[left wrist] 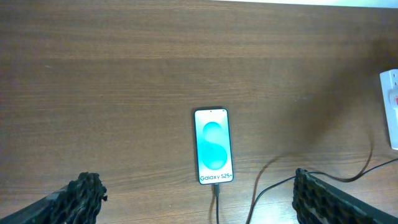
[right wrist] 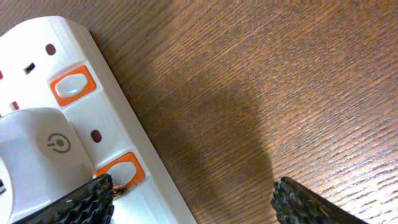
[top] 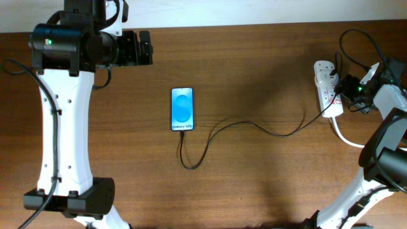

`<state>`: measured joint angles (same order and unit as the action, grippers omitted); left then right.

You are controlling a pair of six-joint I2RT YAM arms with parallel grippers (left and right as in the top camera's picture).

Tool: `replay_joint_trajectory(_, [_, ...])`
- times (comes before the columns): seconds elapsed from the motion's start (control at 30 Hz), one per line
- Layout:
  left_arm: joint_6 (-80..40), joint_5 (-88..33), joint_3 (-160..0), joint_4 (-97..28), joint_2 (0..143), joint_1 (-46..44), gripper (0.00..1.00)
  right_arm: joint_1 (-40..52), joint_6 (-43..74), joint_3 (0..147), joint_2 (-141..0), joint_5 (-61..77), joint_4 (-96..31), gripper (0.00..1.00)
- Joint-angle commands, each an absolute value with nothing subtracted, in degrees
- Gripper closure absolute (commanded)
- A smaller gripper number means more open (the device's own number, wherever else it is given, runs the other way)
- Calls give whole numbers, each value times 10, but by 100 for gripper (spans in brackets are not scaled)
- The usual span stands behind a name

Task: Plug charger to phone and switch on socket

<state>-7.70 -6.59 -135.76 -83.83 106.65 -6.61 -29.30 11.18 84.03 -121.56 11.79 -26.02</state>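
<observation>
The phone (top: 182,109) lies flat mid-table with its blue screen lit; it also shows in the left wrist view (left wrist: 214,147). The thin black charger cable (top: 254,124) has its tip at the phone's bottom edge (left wrist: 217,187) and runs right to the white power strip (top: 329,89). A white plug sits in the strip (right wrist: 43,155) beside orange-rimmed switches (right wrist: 122,171). My right gripper (right wrist: 193,202) is open, its left finger resting at the edge of one switch. My left gripper (left wrist: 199,199) is open and empty, well above the table near the phone.
The strip's thick white cord (top: 346,138) curls off to the right near the right arm's base. The left arm's white column (top: 63,127) stands along the left side. Bare wooden tabletop (top: 267,70) lies between phone and strip.
</observation>
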Motion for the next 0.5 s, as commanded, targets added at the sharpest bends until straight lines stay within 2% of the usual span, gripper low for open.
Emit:
replay_joint_trajectory(0.0, [-72, -62, -1364, -839, 1060, -65, 0, -281, 114, 845, -1232, 111, -251, 16])
replay_joint_trajectory(0.47, [-72, -62, -1364, -839, 1060, -65, 1, -276, 127, 845, -1249, 107, -246, 16])
